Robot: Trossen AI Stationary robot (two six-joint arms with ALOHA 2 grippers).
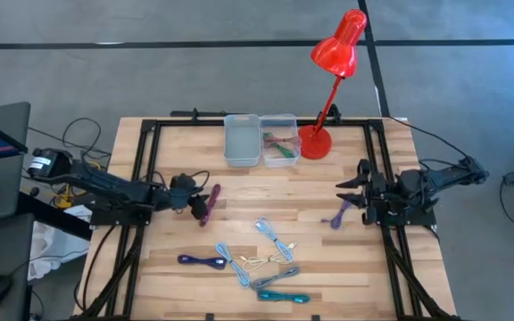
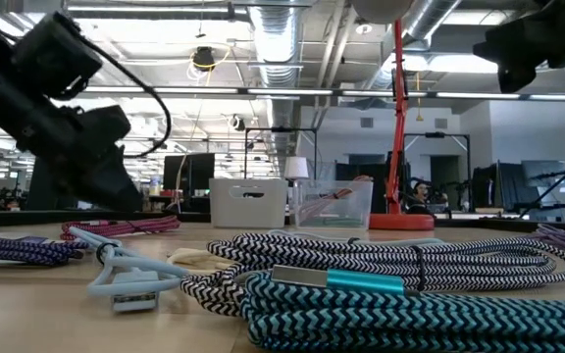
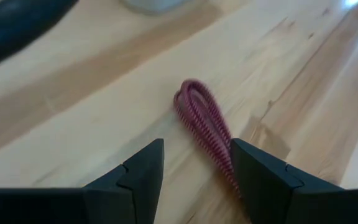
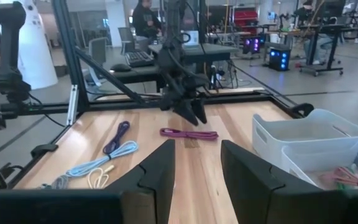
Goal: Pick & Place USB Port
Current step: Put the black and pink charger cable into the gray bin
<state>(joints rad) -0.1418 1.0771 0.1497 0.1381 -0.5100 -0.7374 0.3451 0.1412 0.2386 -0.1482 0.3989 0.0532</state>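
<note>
A magenta braided cable bundle point(image 1: 208, 204) lies flat on the table, left of centre; it also shows in the left wrist view point(image 3: 202, 121) and the right wrist view point(image 4: 189, 134). My left gripper point(image 1: 194, 201) point(image 3: 194, 177) is open and low over one end of the bundle, one finger on either side, and the cable runs close along one finger point(image 3: 260, 180). My right gripper point(image 1: 353, 190) point(image 4: 194, 180) is open and waits above the right side of the table. A lilac cable point(image 1: 338, 215) lies just near of it.
A white bin point(image 1: 241, 140) and a clear bin point(image 1: 280, 138) holding cables stand at the far edge, next to a red desk lamp point(image 1: 316, 140). Several coiled cables point(image 1: 266, 263) lie on the near half of the table, among them a dark purple one point(image 1: 202, 260).
</note>
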